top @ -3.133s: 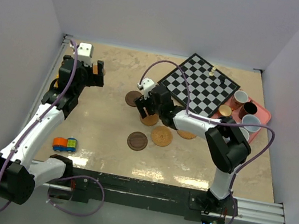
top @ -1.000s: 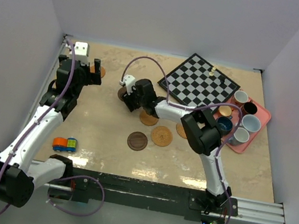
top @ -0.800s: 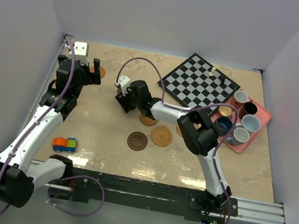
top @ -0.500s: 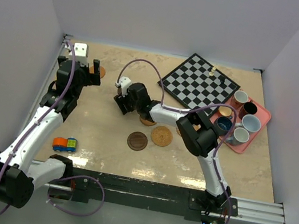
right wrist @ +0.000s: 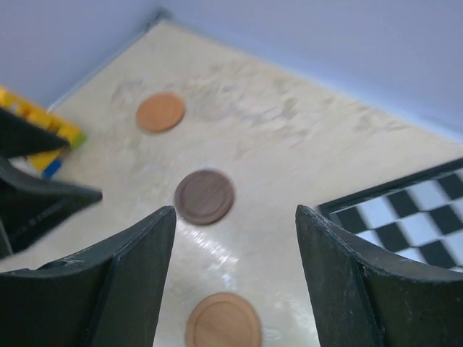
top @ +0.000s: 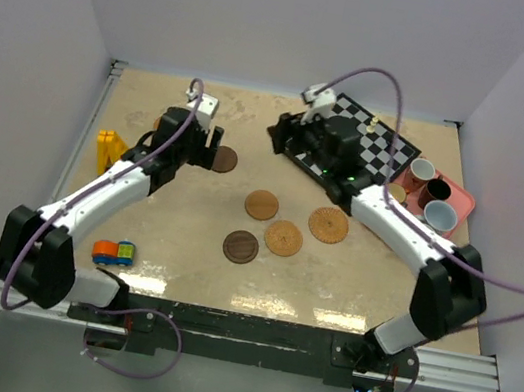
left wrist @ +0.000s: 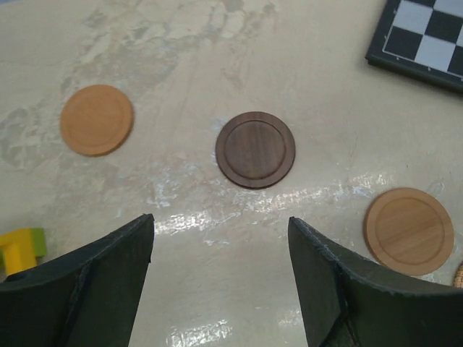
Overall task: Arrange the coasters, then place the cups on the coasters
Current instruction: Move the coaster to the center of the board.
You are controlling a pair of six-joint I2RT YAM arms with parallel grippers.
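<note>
Both my pincers are wide open with nothing in them. My left gripper (left wrist: 221, 238) hangs over the dark brown coaster (left wrist: 255, 150), and my right gripper (right wrist: 235, 242) looks at that same disc from the 1 o'clock side. That's the worry: if both arms drop for it, they clash.

Also, these coasters are thin and lie flat on a glossy top. I reckon my fingers could skid one away instead of lifting it, maybe into the plain tan coaster (left wrist: 409, 231) at its 4 o'clock. My right arm hangs over the chessboard (top: 391, 158), so a careless swing could knock the little chess piece (top: 372, 124).

The six coasters are scattered. One tan disc (left wrist: 96, 119) is off at 10 o'clock, and the rest are loose around mid-table. The cups (top: 421, 169) sit packed on the pink tray (top: 462, 198) at the 3 o'clock edge, none on a coaster yet.

The table (top: 179, 263) is beige, marbled and shiny with glare streaks. Pale lavender walls box it in on three sides.
</note>
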